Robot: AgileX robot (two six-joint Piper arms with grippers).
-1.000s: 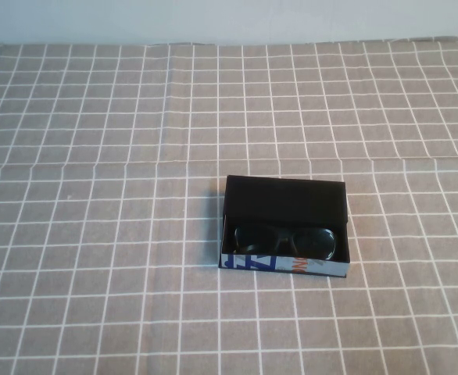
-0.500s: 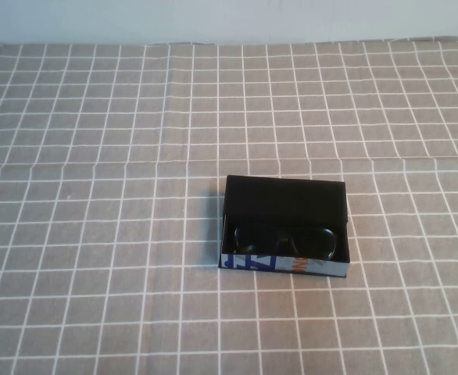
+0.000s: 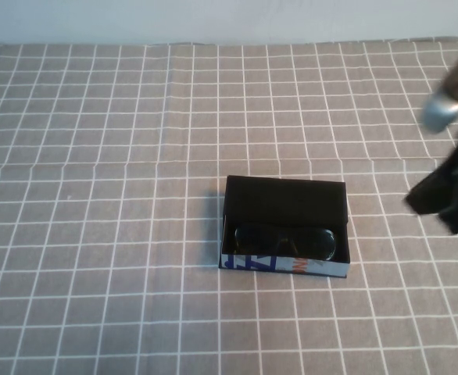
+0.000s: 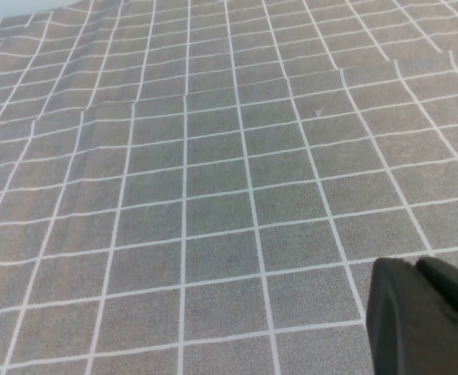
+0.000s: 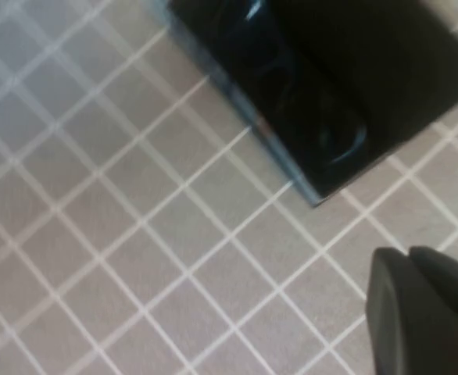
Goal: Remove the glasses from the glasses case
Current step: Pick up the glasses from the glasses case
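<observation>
From my high camera the glasses case (image 3: pixel 285 226) sits open just right of the table's middle, on the grey checked tablecloth (image 3: pixel 96 234). Its white long side with blue and orange print faces me, toward 6 o'clock, and the black far wall stands toward 12. The glasses (image 3: pixel 285 241) lie inside it, along the near wall, lenses side by side and spanning nearly the full width of the box — not lifted at all.

The right gripper (image 3: pixel 446 199) hangs at the case's 3 o'clock, well apart from it, near the right edge of the high view. It is a dark blurred shape with a silvery part of the arm above it, and its fingers are closed. The right wrist camera shows the case (image 5: pixel 346 86) with the glasses (image 5: pixel 291 86) inside, and two black fingertips, closed together, at the picture's edge.

The left gripper does not show in the high view. On the left wrist camera I get two black fingertips (image 4: pixel 416 312) over bare cloth (image 4: pixel 213 195) — closed together too.
</observation>
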